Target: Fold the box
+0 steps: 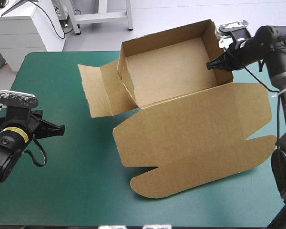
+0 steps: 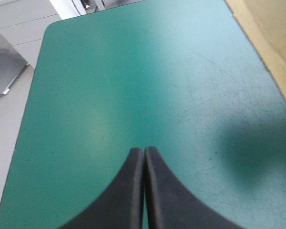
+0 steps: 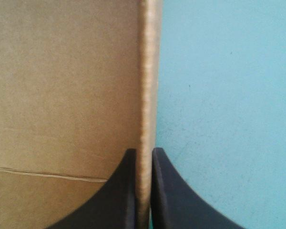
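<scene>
Currently the box (image 1: 181,71) is sitting half formed toward the far right corner of the table (image 1: 76,181): its tray walls are standing, its lid (image 1: 195,133) is lying flat and reaching toward the near edge, and a side flap (image 1: 97,90) is lying spread out toward the left edge.

The right gripper (image 3: 144,152) is pinching the top rim of the tray's right-hand wall (image 3: 148,71), its black fingers all but meeting with the board's edge between them. The left gripper (image 2: 144,150) is hovering near the left edge with its fingers pressed together in a point, holding nothing, over bare teal-green cover and well apart from the box.

Judging by its look, the brown board is behaving as a light, fairly stiff sheet that is bending readily along its scored creases and resisting elsewhere. It is probably sliding easily on the smooth cover, so one wall likely needs steadying while another panel is being turned. Edges and flap tips are offering the best hold, close to a crease. Squeezing hard in mid-panel is risking a dent or a stray fold.

No brand, label or print is showing anywhere on the board, inside or out.
</scene>
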